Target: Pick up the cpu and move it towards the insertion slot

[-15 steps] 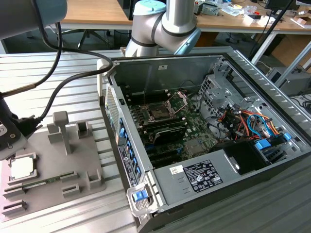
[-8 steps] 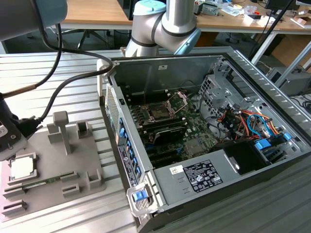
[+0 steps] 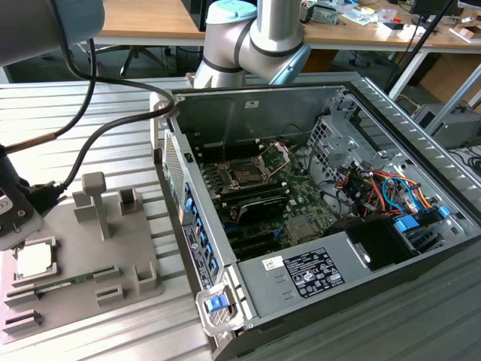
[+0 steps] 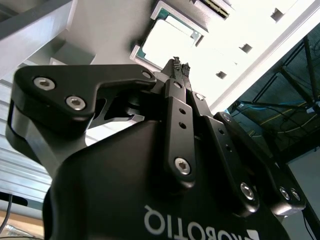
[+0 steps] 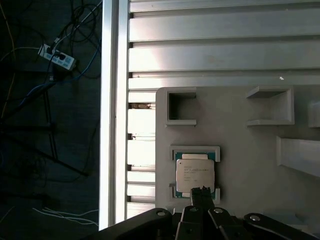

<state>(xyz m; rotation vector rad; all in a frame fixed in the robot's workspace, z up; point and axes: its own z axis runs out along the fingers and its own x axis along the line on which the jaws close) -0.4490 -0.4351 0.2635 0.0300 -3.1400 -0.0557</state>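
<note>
One cpu [image 5: 195, 175] lies in a recess of the grey tray [image 5: 240, 160]; one gripper [image 5: 200, 191], fingers closed empty, poised over it.

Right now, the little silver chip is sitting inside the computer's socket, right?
Not quite. The cpu is sitting in a recess of the grey tray, outside the computer, not in the socket. The first wrist view shows this, with the end effector close to it.

The arm [image 3: 259, 34] was a silver-grey tube with pale blue joint caps [image 3: 229, 10]. Black cables [image 3: 84, 105] ran up from the matte black pincer [image 4: 180, 65], which bore silver screws [image 4: 76, 103] and white lettering [image 4: 200, 227].
</note>
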